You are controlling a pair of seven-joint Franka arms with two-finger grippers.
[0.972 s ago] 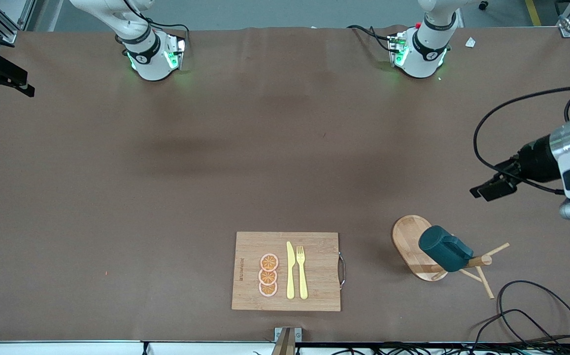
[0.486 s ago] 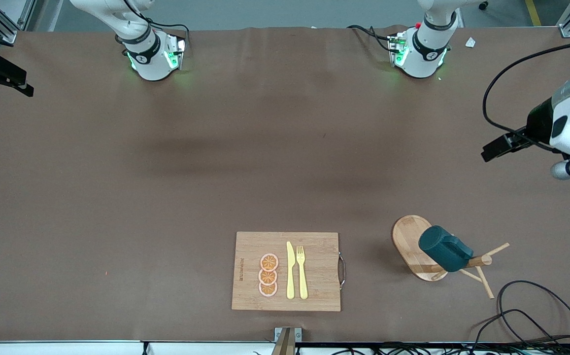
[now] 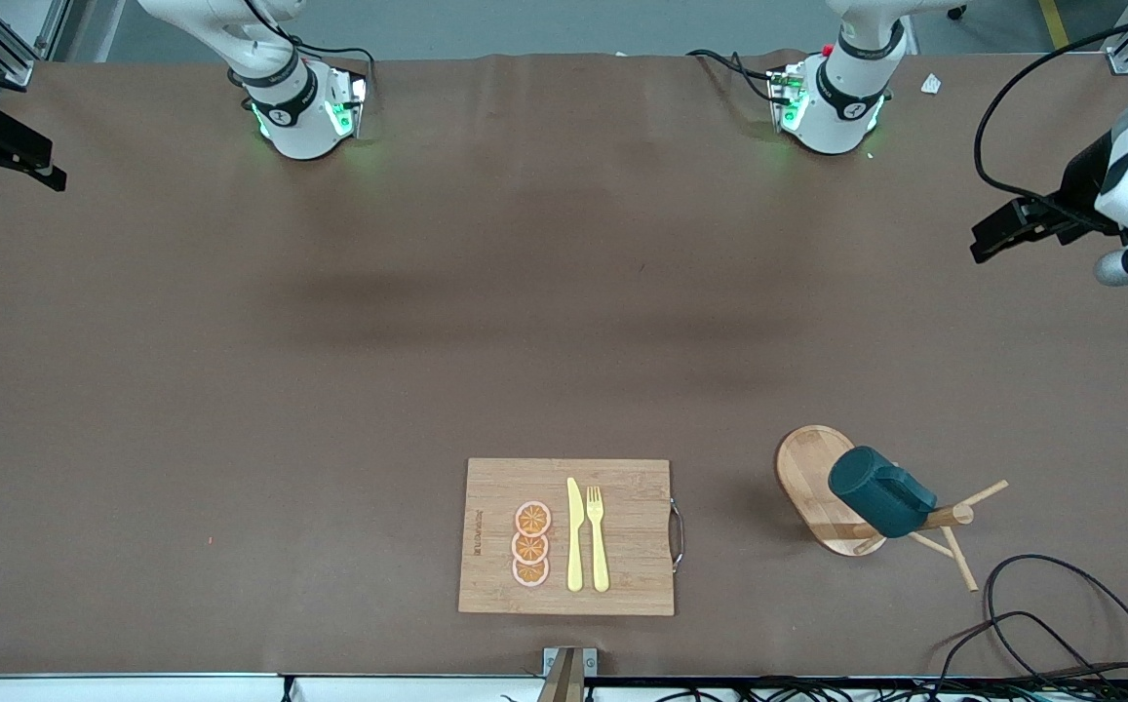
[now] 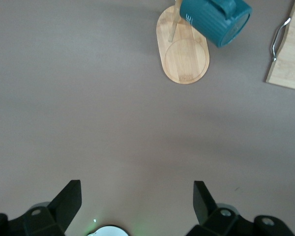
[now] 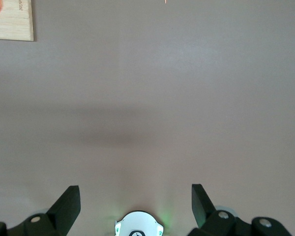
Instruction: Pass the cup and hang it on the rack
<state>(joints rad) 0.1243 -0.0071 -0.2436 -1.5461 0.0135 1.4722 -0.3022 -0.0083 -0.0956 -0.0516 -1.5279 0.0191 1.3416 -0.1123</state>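
Front view: the left gripper [image 3: 988, 239] hangs open and empty over bare table; the dark teal cylindrical cup [image 3: 880, 504] hangs on the light wooden rack [image 3: 814, 468]; the right gripper [image 5: 135, 199] waits open.

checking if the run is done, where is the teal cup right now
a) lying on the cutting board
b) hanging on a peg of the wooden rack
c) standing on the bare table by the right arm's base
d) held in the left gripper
b: the cup hangs on a peg of the rack, beside the cutting board, and the left gripper and right gripper are both open and empty.
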